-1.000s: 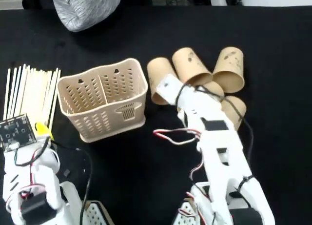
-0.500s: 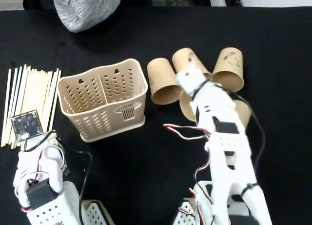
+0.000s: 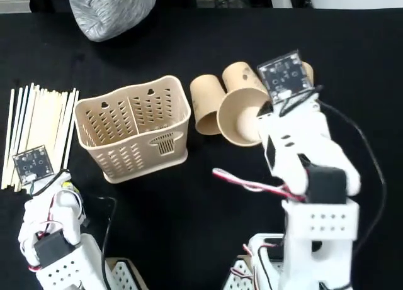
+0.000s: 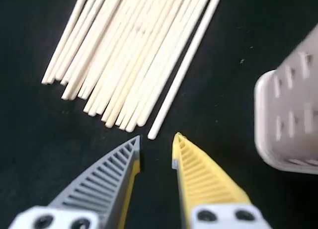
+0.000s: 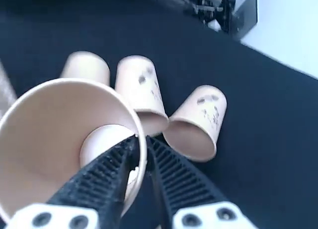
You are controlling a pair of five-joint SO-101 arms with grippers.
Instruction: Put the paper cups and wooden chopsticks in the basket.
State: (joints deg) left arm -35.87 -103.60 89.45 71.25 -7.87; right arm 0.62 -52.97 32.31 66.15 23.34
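Observation:
My right gripper is shut on the rim of a brown paper cup, one finger inside and one outside. That cup hangs above the table to the right of the basket, its mouth facing up. Three more paper cups lie on their sides beyond it, two of them speckled. Wooden chopsticks lie in a bundle left of the basket. My left gripper is open just short of the chopsticks' near ends, with nothing between its fingers.
A grey crumpled bag sits at the table's far edge behind the basket. The beige slotted basket has two compartments, and its corner shows in the left wrist view. Black cloth covers the table in front of the basket.
The right arm has raised a cup off the pile and turned its mouth upward. The left arm has drawn back slightly toward the chopsticks' near ends.

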